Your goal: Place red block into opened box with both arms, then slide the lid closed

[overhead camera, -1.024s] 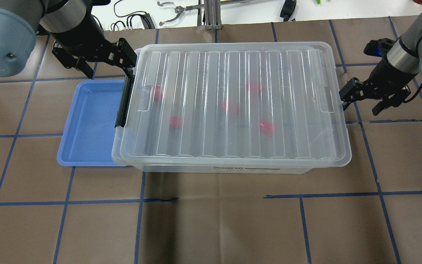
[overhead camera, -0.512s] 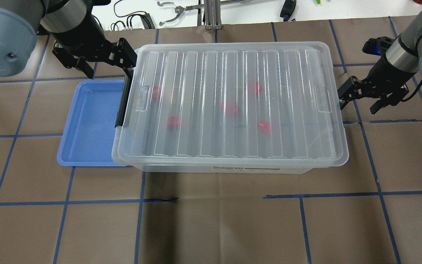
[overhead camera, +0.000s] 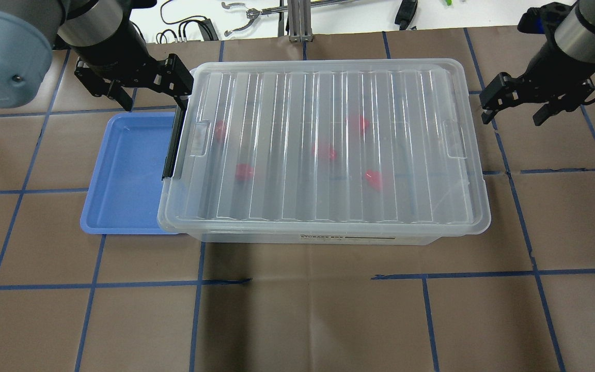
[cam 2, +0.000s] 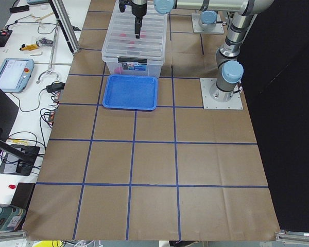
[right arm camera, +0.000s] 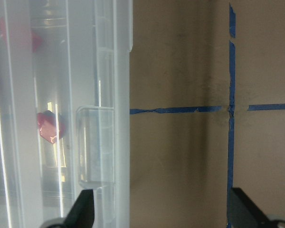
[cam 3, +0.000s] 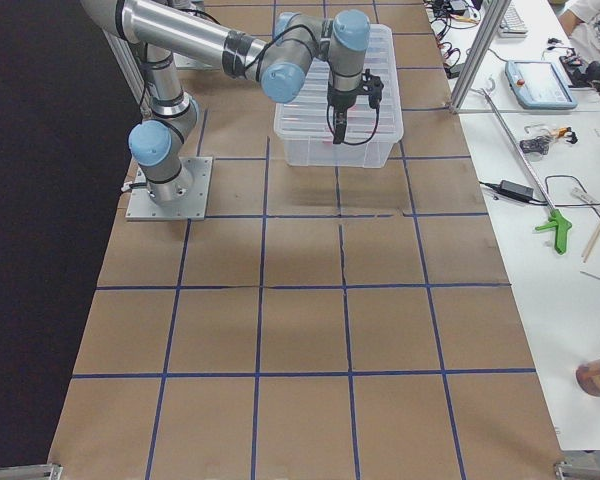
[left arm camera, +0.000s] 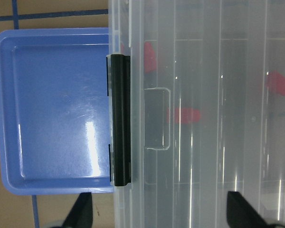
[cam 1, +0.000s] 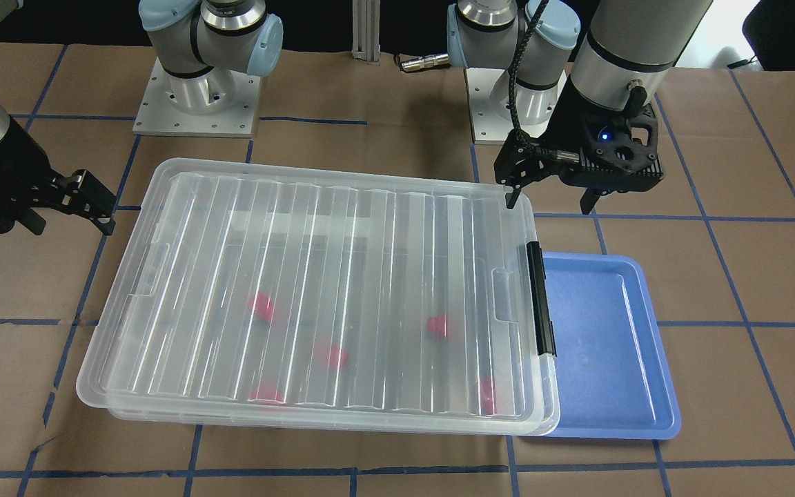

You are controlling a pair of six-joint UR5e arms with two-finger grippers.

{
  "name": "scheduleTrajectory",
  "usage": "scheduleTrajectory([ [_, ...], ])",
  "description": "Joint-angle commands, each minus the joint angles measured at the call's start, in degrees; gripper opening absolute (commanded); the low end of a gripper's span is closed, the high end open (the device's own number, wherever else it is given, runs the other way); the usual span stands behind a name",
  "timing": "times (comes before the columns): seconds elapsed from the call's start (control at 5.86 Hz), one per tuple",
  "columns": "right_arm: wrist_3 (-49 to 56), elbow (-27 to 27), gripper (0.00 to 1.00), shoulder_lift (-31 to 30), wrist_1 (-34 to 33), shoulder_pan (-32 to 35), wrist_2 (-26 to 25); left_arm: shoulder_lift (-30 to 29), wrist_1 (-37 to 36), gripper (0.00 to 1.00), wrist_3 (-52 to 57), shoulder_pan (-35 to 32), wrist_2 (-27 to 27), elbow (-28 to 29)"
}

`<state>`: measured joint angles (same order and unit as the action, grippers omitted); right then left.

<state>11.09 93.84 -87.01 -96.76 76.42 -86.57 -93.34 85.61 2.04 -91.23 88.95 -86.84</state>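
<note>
The clear box (overhead camera: 328, 238) stands mid-table with its ribbed lid (overhead camera: 328, 98) lying over it. Several red blocks (overhead camera: 244, 172) show blurred through the lid, also in the front view (cam 1: 332, 355). At the box's far left corner my left gripper (overhead camera: 154, 95) hangs open, one finger close beside the lid's corner; its wrist view looks down on the black latch (left arm camera: 119, 118). My right gripper (overhead camera: 513, 118) is open and empty, off the box's right short end with a gap to the lid's rim (right arm camera: 123, 95).
An empty blue tray (overhead camera: 127, 175) lies against the box's left end, partly under the lid's overhang. Cables and tools lie on the white bench (overhead camera: 256, 15) beyond the table's far edge. Brown paper with blue tape lines covers the table (overhead camera: 297, 310).
The lid has slid a little to the left over the box. My right gripper has pulled back from the lid's right end toward the table's far side. The left gripper has stayed put.
</note>
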Motion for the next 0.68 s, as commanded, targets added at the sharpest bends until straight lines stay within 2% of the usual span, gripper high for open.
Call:
scheduleTrajectory([
  [0.0, -7.6, -7.2, 1.0, -0.9, 7.9, 6.0, -1.0, 0.0, 0.0, 0.98, 0.1, 0.0, 0.0, 0.0],
  [0.17, -14.4, -12.0, 1.0, -0.5, 13.2, 10.7, -0.8, 0.0, 0.0, 0.98, 0.0, 0.0, 0.0, 0.0],
  [0.51, -21.4, -12.6, 1.0, 0.0, 13.3, 16.2, -1.0, 0.0, 0.0, 0.98, 0.1, 0.0, 0.0, 0.0],
])
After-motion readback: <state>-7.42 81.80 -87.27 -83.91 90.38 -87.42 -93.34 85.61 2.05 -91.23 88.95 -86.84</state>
